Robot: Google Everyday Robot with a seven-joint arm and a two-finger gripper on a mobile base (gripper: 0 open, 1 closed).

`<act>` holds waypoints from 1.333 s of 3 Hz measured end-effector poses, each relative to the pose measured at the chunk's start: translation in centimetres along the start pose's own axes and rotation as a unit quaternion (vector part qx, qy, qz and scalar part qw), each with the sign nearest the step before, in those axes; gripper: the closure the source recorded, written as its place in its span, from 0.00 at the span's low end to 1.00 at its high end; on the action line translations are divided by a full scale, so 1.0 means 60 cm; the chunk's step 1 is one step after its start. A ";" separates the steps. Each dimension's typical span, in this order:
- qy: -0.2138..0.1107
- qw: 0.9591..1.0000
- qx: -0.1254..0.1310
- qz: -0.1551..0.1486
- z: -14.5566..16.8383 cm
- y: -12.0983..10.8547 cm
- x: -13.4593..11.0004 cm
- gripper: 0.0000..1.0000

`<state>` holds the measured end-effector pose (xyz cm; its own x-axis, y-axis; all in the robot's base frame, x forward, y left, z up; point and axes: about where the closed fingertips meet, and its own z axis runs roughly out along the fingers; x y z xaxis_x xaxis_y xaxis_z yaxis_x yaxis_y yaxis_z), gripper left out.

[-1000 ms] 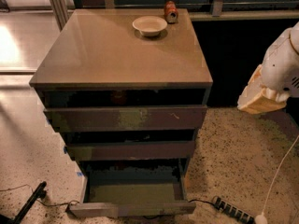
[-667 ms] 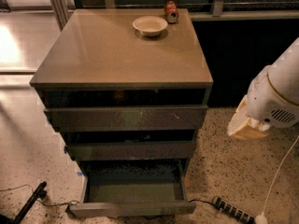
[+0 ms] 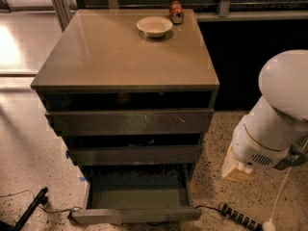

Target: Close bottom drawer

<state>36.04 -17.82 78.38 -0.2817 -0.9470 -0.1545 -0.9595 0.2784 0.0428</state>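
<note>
The bottom drawer [image 3: 137, 215] is the lowest of three in the grey-brown cabinet [image 3: 125, 57]. It is pulled far out, and its shallow grey-green tray [image 3: 137, 197] shows. The middle drawer front [image 3: 134, 154] and the top drawer front [image 3: 130, 121] stick out a little. My white arm [image 3: 276, 124] hangs at the right of the cabinet. The gripper [image 3: 236, 170] shows only as a tan tip at the arm's lower end, right of the bottom drawer and apart from it.
A white bowl [image 3: 154, 26] and a red can [image 3: 176, 11] stand at the back of the cabinet top. A power strip [image 3: 240, 216] with cables lies on the speckled floor at the right front. A black bar [image 3: 31, 208] lies at the lower left.
My arm has come down and further into view on the right, its tan tip now lower, near the level of the middle drawer. The drawers have not moved.
</note>
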 end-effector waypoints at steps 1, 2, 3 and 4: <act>-0.002 1.000 -0.003 0.002 0.005 0.000 0.002 1.00; -0.006 1.000 -0.008 0.007 0.016 0.000 0.006 1.00; -0.015 0.999 -0.028 0.023 0.073 0.009 0.025 1.00; -0.020 0.997 -0.071 0.037 0.178 0.035 0.046 1.00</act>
<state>33.28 -18.16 67.48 -0.3541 -0.9166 -0.1855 -0.9276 0.3189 0.1946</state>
